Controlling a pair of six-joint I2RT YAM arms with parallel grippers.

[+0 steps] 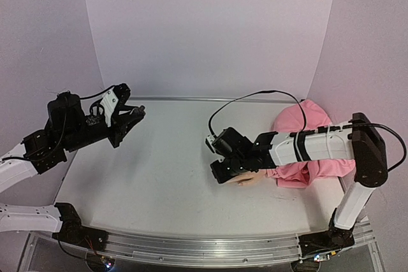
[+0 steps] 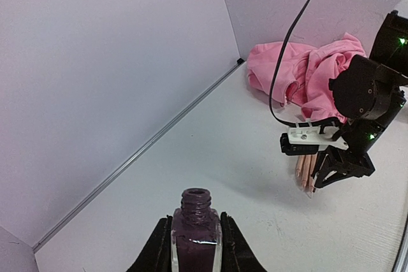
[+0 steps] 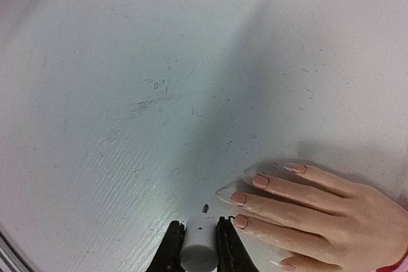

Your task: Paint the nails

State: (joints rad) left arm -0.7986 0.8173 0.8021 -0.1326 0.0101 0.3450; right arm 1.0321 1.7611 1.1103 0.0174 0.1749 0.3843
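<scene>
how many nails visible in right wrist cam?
5: top nail, second nail, third nail, fourth nail beside the white cap. Thumb's is partly visible at the bottom.

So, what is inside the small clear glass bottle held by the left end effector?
Dark purple polish shows through the small clear glass bottle, whose neck is open, uncapped. The left end effector grips its sides with black fingers; the bottom lies outside the picture.

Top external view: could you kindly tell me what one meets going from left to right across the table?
First the left hand gripping the polish bottle → right hand gripping the white cap → pink sleeve.
</scene>
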